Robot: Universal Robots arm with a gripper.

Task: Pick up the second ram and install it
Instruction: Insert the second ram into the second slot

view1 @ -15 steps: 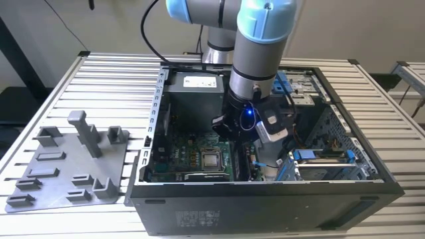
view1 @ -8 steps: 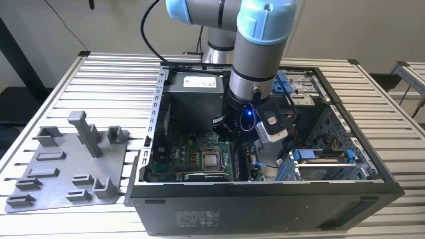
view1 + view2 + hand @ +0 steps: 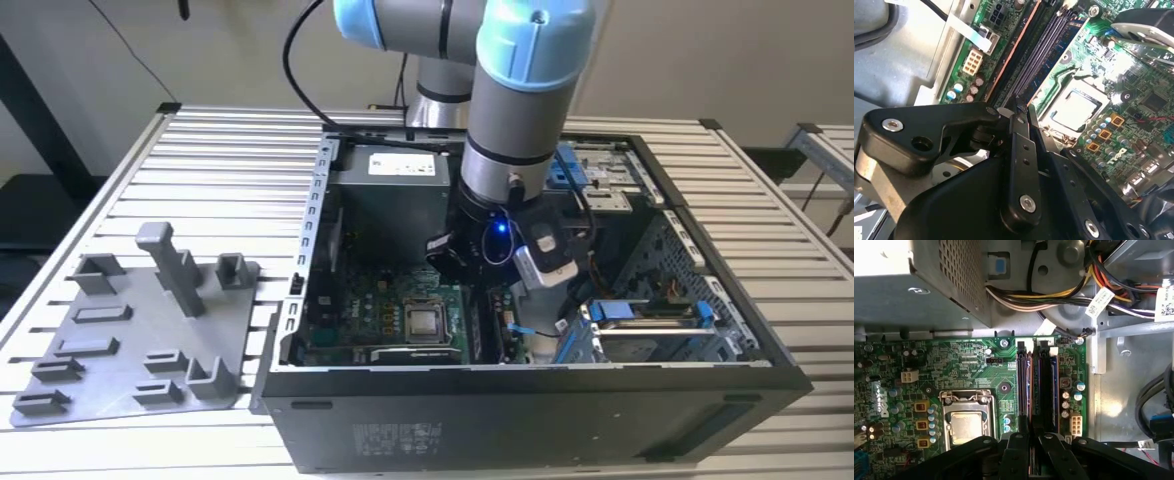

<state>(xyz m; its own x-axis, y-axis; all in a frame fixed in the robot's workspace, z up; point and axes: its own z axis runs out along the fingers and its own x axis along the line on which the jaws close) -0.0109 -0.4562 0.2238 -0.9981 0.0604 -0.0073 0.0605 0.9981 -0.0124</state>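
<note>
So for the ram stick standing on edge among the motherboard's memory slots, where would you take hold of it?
Probably by its upper long edge, coming straight down from above and pinching across the two flat faces. The ram stands on edge among the memory slots. It is thin and long, and its lower edge and ends look boxed in by the slot.

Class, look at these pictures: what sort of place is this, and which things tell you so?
Probably a robotics lab or test cell for computer assembly: a robot arm reaches into an open computer case on a slatted metal table, beside a grey fixture plate.
</note>
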